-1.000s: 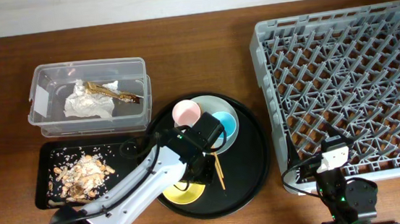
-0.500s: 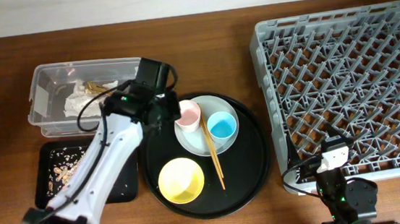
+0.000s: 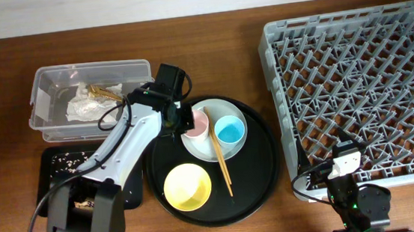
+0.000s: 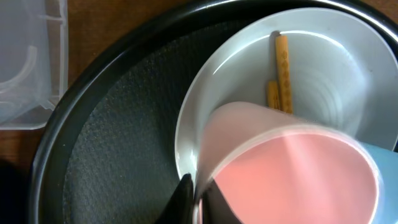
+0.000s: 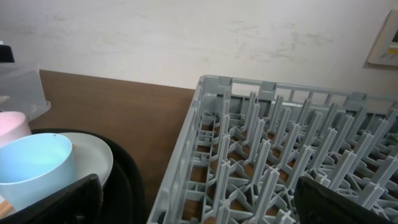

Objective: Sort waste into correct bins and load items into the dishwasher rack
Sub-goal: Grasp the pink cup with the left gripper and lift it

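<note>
Pink cup (image 4: pixel 292 168) stands on the pale plate (image 4: pixel 323 68) inside the round black tray (image 4: pixel 118 130), close to the blue cup (image 3: pixel 230 130). Left gripper (image 3: pixel 186 121) has its fingers pinching the pink cup's rim, one fingertip (image 4: pixel 180 199) outside the wall. Chopsticks (image 3: pixel 220 157) lie across the plate beside the yellow bowl (image 3: pixel 188 187). Napkin (image 3: pixel 86 106) and wrapper (image 3: pixel 102 90) sit in the clear tub (image 3: pixel 39 108). Right gripper (image 5: pixel 193 205) rests spread open near the rack (image 3: pixel 362 80).

Overhead looks straight down on whole table. Left wrist close above small pink cup (image 4: pixel 289 171). Right wrist low, level, facing large grey lattice rack (image 5: pixel 280 155); shares cup (image 5: pixel 12 124).
</note>
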